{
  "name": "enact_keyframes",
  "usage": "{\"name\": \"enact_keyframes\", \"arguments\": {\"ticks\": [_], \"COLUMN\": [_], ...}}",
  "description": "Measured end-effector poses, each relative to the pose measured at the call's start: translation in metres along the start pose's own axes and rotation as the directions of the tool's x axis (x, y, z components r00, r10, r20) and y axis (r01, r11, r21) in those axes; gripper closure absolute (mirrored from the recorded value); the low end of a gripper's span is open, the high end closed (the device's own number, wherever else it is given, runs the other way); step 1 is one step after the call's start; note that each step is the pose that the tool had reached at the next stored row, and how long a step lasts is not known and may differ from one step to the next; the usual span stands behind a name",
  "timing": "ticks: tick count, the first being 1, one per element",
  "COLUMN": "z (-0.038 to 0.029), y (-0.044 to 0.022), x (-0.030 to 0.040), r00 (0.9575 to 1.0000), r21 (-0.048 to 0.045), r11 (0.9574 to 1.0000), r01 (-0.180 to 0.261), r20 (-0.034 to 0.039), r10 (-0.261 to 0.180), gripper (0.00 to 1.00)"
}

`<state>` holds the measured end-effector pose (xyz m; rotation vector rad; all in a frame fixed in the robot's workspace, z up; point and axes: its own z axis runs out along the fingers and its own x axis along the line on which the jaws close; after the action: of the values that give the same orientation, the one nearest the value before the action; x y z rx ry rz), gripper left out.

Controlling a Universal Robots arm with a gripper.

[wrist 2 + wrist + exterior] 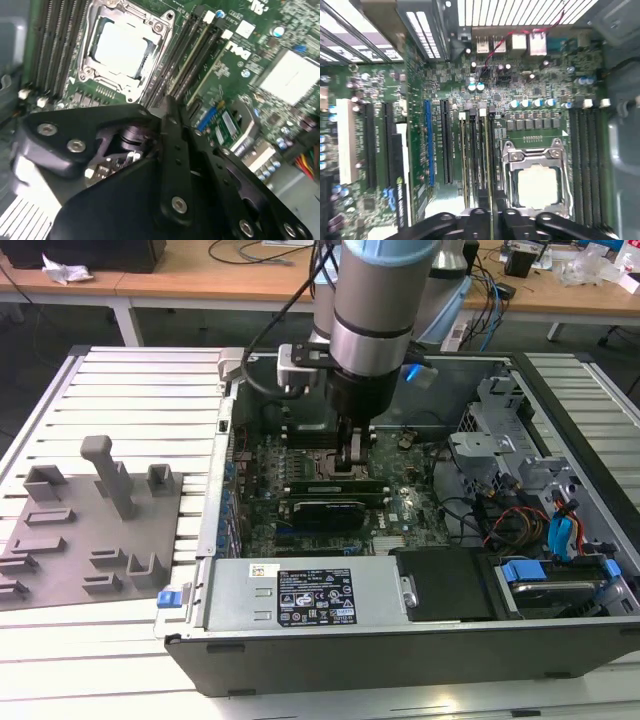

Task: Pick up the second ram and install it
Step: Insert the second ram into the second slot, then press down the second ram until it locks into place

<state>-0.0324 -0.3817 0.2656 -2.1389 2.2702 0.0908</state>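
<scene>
The gripper (352,462) sits low over the memory slots (476,150), its jaws seemingly clenched on the second ram (196,61). Directly below the jaws the strip looks light, stiff and fragile; best held by its long edges

Even, bright room light fills the exterior view, with soft shadow inside the open black computer case (400,640). Both wrist views look soft; the black metal gripper (170,150) blurs in the second's foreground, and the white slatted table surface (520,12) glares at the first's top.

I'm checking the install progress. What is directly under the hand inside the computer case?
Under the hand lie the black memory slots beside the processor socket. Long thin strips stand in those slots; the hand's own linkage covers their near ends.
</scene>
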Motion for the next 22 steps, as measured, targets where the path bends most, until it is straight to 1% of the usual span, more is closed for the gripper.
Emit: {"name": "enact_keyframes", "arguments": {"ticks": [1, 2, 8, 10, 11, 12, 13, 14, 16, 17, 18, 20, 21, 22], "z": [-0.0059, -0.0110, -0.0114, -0.0113, -0.0109, -0.0081, -0.0039, 0.0025, 0.0064, 0.0116, 0.0152, 0.0187, 0.0222, 0.0283], "y": [0.0002, 0.0003, 0.0003, -0.0021, -0.0056, -0.0161, -0.0241, -0.0321, -0.0370, -0.0422, -0.0461, -0.0493, -0.0515, -0.0522], "x": [-0.0004, -0.0007, -0.0007, -0.0008, -0.0010, -0.0015, -0.0017, -0.0018, -0.0019, -0.0019, -0.0019, -0.0019, -0.0019, -0.0016], "r00": [1.0000, 1.0000, 1.0000, 1.0000, 1.0000, 1.0000, 1.0000, 1.0000, 1.0000, 1.0000, 1.0000, 1.0000, 1.0000, 1.0000], "r21": [0.0003, 0.0004, 0.0004, 0.0002, -0.0003, -0.0051, -0.0074, -0.0083, -0.0089, -0.0097, -0.0102, -0.0108, -0.0112, -0.0115], "r11": [1.0000, 1.0000, 1.0000, 1.0000, 1.0000, 1.0000, 1.0000, 1.0000, 1.0000, 1.0000, 0.9999, 0.9999, 0.9999, 0.9999], "r01": [0.000, 0.000, 0.000, 0.000, 0.000, 0.000, 0.000, 0.000, 0.000, -0.001, -0.001, 0.000, 0.000, 0.002], "r20": [-0.0010, -0.0014, -0.0014, -0.0015, -0.0017, -0.0020, -0.0020, -0.0021, -0.0020, -0.0021, -0.0023, -0.0023, -0.0022, -0.0023], "r10": [0.000, 0.000, 0.000, 0.000, 0.000, 0.000, 0.000, 0.000, 0.000, 0.001, 0.001, 0.000, 0.000, -0.002], "gripper": [0.89, 0.89, 0.89, 0.89, 0.89, 0.89, 0.89, 0.89, 0.89, 0.89, 0.89, 0.89, 0.89, 0.89]}}
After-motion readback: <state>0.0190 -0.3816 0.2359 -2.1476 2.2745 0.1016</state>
